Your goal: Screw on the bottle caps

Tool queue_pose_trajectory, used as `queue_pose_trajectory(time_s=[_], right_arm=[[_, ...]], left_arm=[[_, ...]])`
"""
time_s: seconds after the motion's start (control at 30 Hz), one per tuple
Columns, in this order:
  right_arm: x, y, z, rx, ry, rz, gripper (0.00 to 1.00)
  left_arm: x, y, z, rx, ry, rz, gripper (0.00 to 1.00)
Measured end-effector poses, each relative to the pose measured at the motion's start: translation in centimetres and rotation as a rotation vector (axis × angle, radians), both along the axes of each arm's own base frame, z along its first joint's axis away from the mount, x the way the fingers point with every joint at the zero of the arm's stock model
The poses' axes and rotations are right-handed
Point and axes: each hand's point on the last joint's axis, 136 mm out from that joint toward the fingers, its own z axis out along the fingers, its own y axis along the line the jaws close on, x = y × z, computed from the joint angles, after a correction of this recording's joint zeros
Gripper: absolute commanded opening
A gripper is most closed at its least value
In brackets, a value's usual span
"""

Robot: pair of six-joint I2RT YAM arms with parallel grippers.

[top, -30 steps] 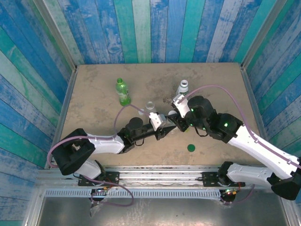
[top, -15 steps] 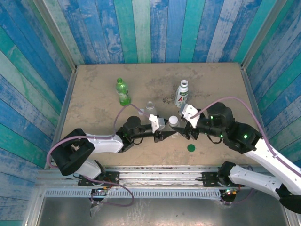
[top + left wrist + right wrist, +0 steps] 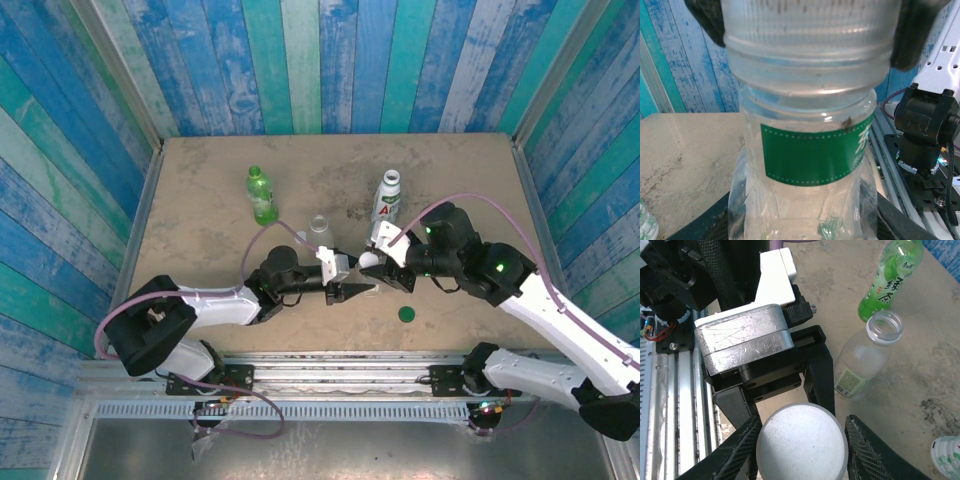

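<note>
L claw (image 3: 360, 290) is clenched on the clear bottle w/ green label (image 3: 810, 155), which stands upright nr front-centre of the surface (image 3: 200, 200). Its dark fingers (image 3: 707, 22) press either side just under the neck ring. R claw (image 3: 802, 447) is closing on the white cap (image 3: 800, 432) that sits on top of that bottle, w/ textured fingers (image 3: 737, 455) on either side of the cap. The open clear bottle (image 3: 320, 228) stands just behind L claw, mouth bare. The green bottle (image 3: 262, 195) is capped, back-left and well apart. The white bottle w/ red-green label (image 3: 388, 200) is open, just behind R claw. The dark green cap (image 3: 406, 314) lies flat nr front edge, right of the held bottle and apart from both claws.
</note>
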Motion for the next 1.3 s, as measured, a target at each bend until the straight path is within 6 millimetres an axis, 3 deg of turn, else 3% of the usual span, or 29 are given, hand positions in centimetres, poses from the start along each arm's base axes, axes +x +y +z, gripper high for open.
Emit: queue_pose_trajectory(time_s=[0.17,0.47,0.63,0.73,0.83,1.07,1.3], right_arm=[[0.1,-0.1,0.0,-0.001,0.003,-0.009,0.31],[1.8,-0.4,-0.3,0.033,0.004,-0.133,0.24],[2.6,-0.8,-0.3,0.065,-0.001,-0.21,0.25],[2.7,-0.9,-0.3,0.073,-0.002,-0.222,0.25],[3.0,-1.2,-0.3,0.075,-0.005,-0.248,0.25],[4.5,-2.9,-1.8,0.029,-0.008,-0.354,0.26],[6.9,-4.8,-2.8,0.065,-0.011,-0.492,0.27]], left_arm=[[0.2,0.0,0.0,0.0,0.002,0.011,0.49],[2.0,0.1,-0.1,0.008,0.005,0.118,0.49],[2.9,0.2,-0.1,0.012,0.006,0.161,0.51],[2.8,0.2,-0.2,0.015,0.005,0.161,0.59],[2.8,0.2,-0.1,0.013,-0.008,0.16,0.75],[3.0,0.4,0.2,0.004,-0.027,0.172,1.0],[2.3,1.9,0.5,-0.016,0.013,0.199,0.94]])
